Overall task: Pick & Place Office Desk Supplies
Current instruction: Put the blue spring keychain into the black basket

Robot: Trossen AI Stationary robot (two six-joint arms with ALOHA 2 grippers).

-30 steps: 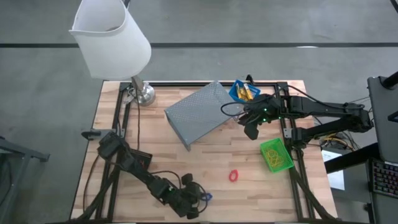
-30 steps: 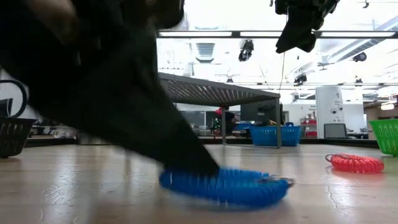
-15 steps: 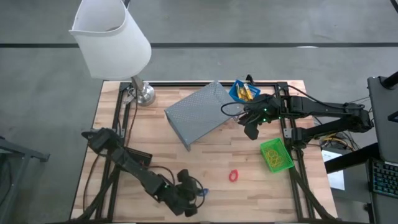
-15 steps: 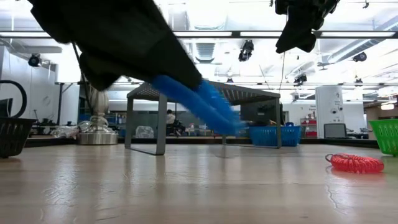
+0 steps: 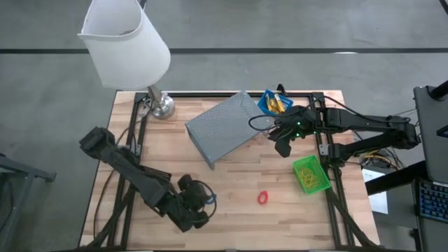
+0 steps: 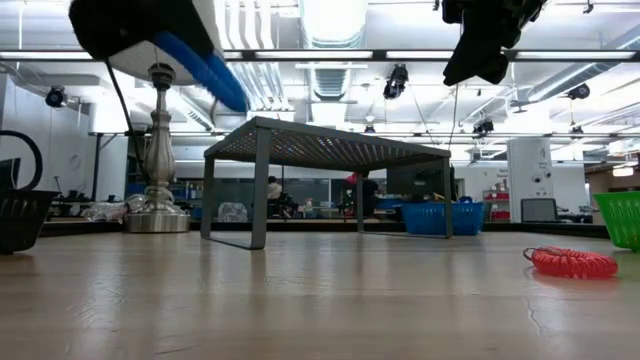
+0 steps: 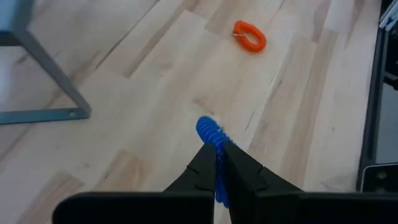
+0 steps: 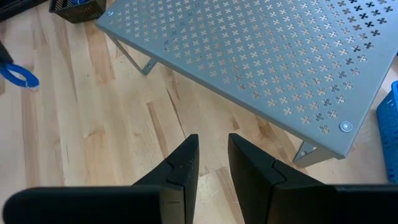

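Change: lifted clear of the desk (image 5: 231,178) over the last second, blue loop (image 7: 211,134) now well above the wood, carried back toward the left side.
Left gripper (image 5: 190,206): jaws pinched narrow on the blue loop, airborne over the near-left part of the desk; coil sticking out past the fingertips.
Black bin (image 6: 20,215): at the left desk edge in the low view; a corner showing in the right wrist view, with something blue inside.
Grey mesh riser (image 5: 225,126): standing mid-desk, between the two arms.
Red loop (image 5: 263,198): lying flat on the wood, near front, well apart from both grippers.
Blue bin (image 5: 273,102): far side, yellow pieces inside.
Right gripper (image 5: 283,145): hovering beside the riser's right end, jaws slightly parted, empty, waiting.
Green bin (image 5: 310,173): right edge, yellow-green contents.
Step in hand: probably carrying the blue loop to a bin.
Doing it well: keep the pinch firm, since the springy coil could slip; travel high enough to clear the bin rim, centre over the opening, then release low to stop a bounce-out.
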